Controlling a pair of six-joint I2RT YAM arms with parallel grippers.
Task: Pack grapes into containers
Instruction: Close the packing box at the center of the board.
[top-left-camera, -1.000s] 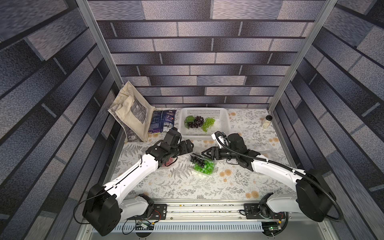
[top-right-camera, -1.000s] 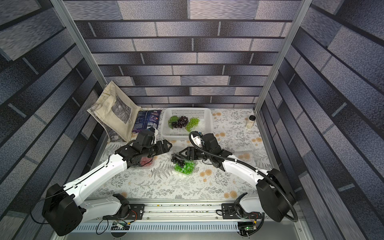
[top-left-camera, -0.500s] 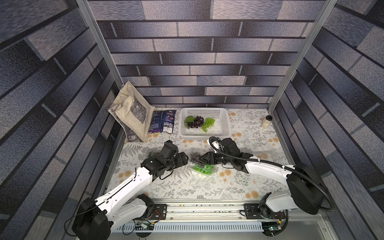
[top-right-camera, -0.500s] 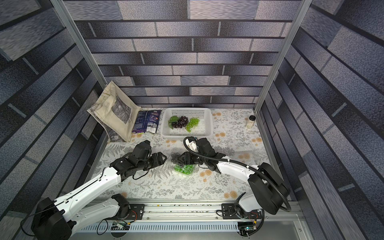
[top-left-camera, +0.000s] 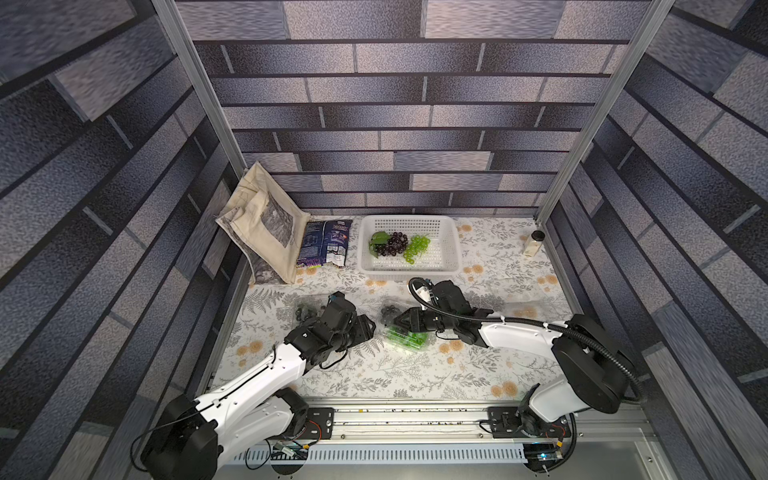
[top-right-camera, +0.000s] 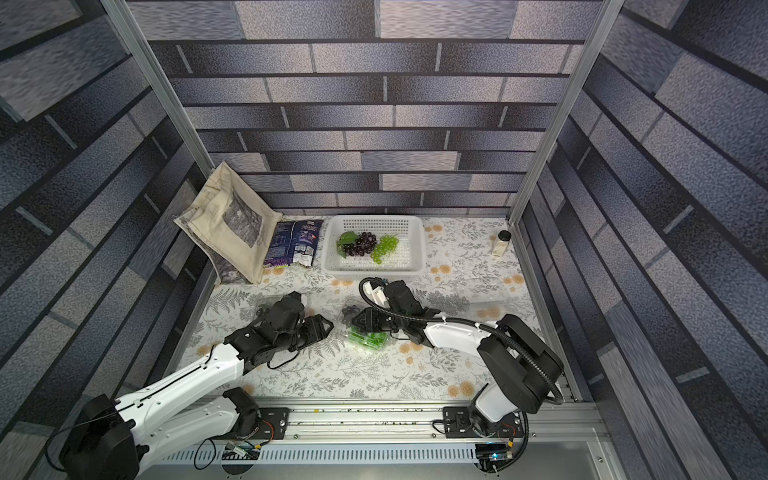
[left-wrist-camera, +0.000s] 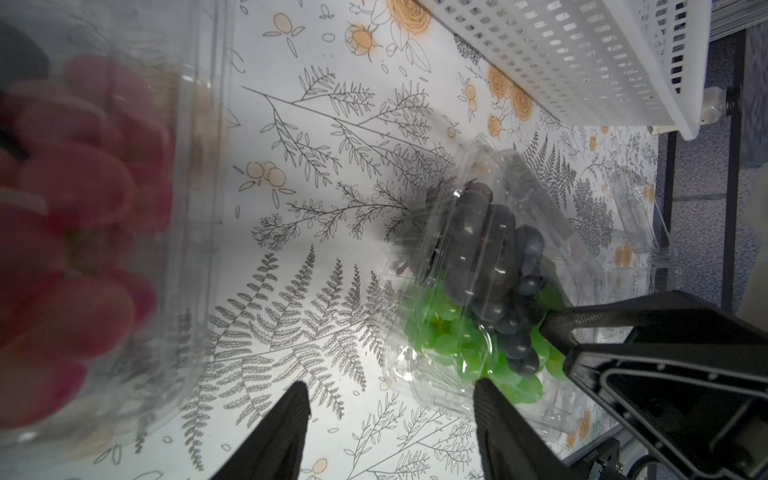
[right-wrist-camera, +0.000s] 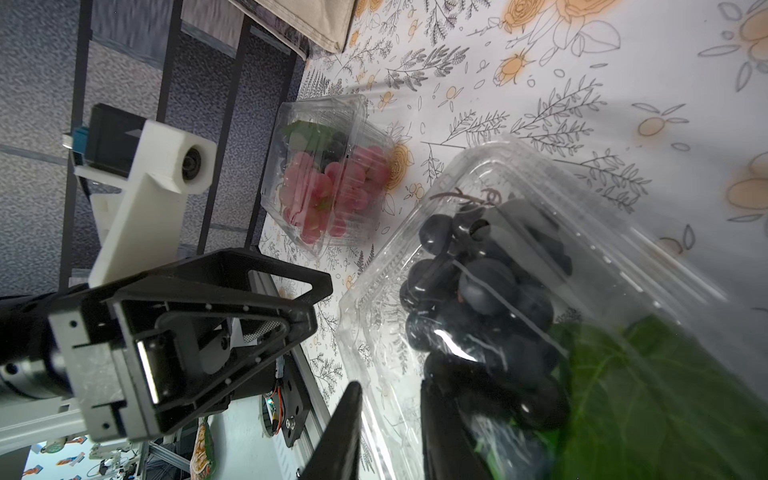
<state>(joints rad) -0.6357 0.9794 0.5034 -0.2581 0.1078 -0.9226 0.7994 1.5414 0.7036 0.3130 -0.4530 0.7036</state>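
Here, the left gripper (left-wrist-camera: 388, 382) stands with jaws apart and nothing between them, just short of the middle punnet (top-left-camera: 405, 332); the right gripper (right-wrist-camera: 390, 382) sets its jaws narrowly astride that punnet's clear rim, though we cannot tell whether they pinch it; we judge the task roughly two thirds done: this punnet holds dark and green grapes, the red-grape punnet (right-wrist-camera: 328, 174) is filled, the third punnet (left-wrist-camera: 631, 208) looks empty, and a dark bunch (top-left-camera: 392, 243) and a green bunch (top-left-camera: 417, 247) lie in the white basket (top-left-camera: 451, 249); the middle punnet's long axis runs diagonally, dark end toward the basket, green end away from it.
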